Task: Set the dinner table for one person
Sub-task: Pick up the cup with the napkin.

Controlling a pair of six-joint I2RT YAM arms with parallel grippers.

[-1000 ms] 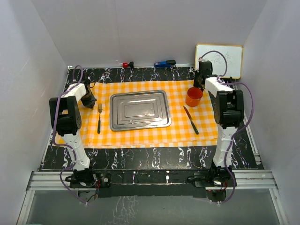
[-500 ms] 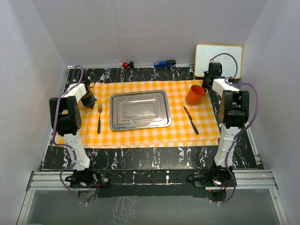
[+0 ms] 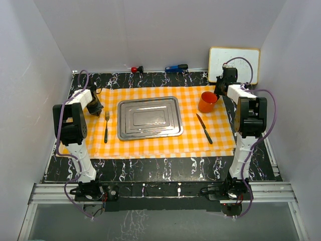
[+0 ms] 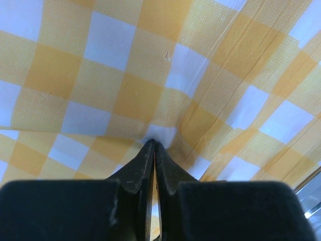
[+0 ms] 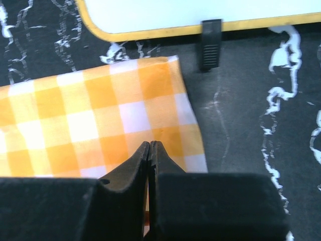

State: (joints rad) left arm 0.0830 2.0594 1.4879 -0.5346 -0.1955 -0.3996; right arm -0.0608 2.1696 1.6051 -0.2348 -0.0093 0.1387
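left end effector [image 4: 153,144] pinches the checked cloth [image 4: 135,98], right end effector [image 5: 150,145] pressed together

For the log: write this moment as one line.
left end effector: shut, pinching cloth | right end effector: shut, at cloth corner | tray, fork, knife, cup: on cloth

The right arm [image 3: 246,113] has shifted slightly rightward, its jaws still shut at the cloth corner by the whiteboard [image 3: 247,63].
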